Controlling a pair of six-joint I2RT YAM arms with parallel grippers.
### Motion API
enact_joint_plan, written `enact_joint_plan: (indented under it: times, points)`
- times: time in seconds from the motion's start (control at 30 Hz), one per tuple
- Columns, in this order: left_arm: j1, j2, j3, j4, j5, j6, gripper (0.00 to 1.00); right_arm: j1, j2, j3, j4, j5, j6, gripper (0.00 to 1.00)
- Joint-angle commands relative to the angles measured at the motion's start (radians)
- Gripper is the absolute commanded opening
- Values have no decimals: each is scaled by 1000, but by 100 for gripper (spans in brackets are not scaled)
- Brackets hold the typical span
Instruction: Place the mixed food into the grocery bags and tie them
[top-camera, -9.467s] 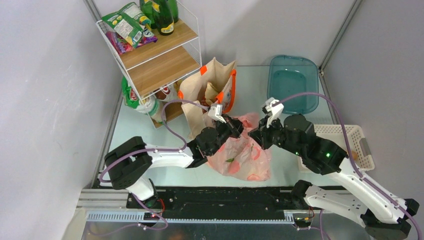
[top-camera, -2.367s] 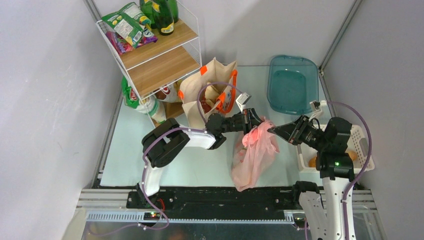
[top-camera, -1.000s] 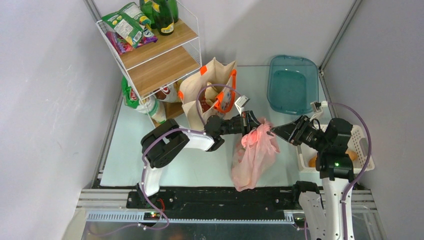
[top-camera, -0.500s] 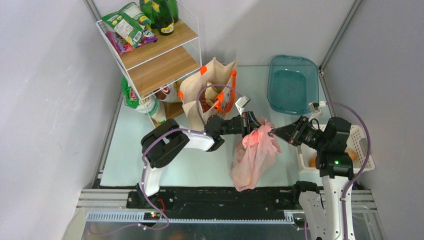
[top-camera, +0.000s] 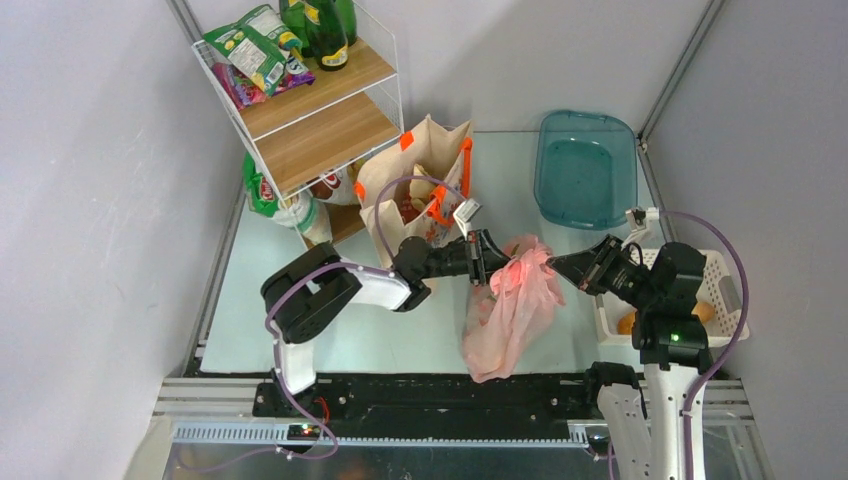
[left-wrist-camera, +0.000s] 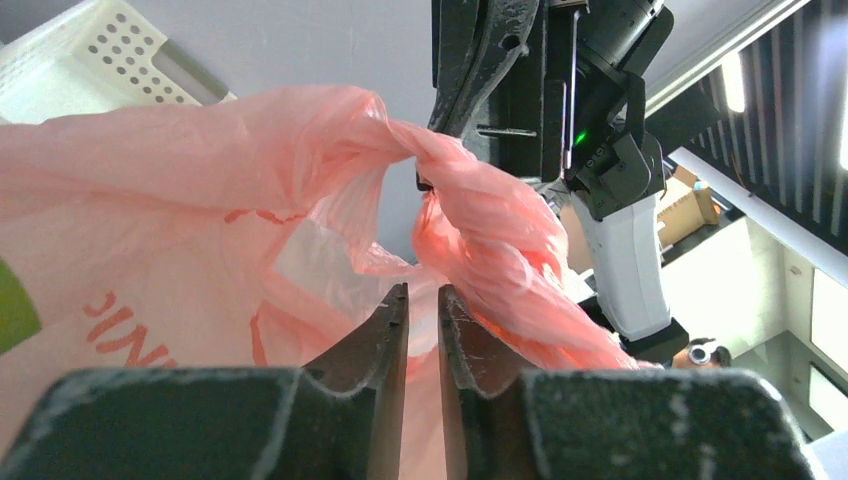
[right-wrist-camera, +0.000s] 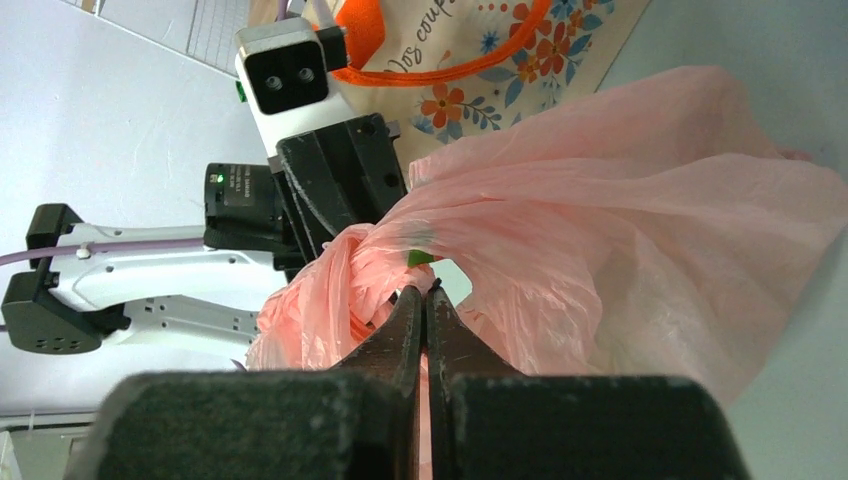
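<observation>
The pink bag (top-camera: 512, 300) stands mid-table with its top bunched and twisted. My left gripper (top-camera: 485, 262) is at the bag's upper left, with its jaws slightly open and empty. My right gripper (top-camera: 556, 262) is at the upper right, pinched shut on a twisted handle (right-wrist-camera: 424, 288). A bit of green lettuce (right-wrist-camera: 420, 258) shows through the knot gap. The beige tote (top-camera: 420, 180) with orange handles stands behind the bag. Two bread rolls (top-camera: 627, 323) lie in the white basket (top-camera: 720, 275).
A teal tray (top-camera: 585, 165) sits at the back right. A wire shelf rack (top-camera: 310, 100) with dark bottles (top-camera: 325, 30) and snack packets (top-camera: 250, 50) stands at the back left, with more packets under it. The basket lies beside my right arm.
My left gripper has moved left and slightly nearer, and my right gripper has shifted slightly right. The bag's twisted top is between them. The bag was lifted upright from lying flat much earlier.
</observation>
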Motion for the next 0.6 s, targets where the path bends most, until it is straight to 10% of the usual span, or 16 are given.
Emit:
enact_joint_plan:
  times: [0.0, 0.57]
  points:
    - [21, -102, -51, -12, -41, 57, 22, -4, 5, 42, -9, 17, -23, 0]
    - [34, -595, -322, -567, -279, 286, 34, -4, -26, 42, 2, 49, -24, 0]
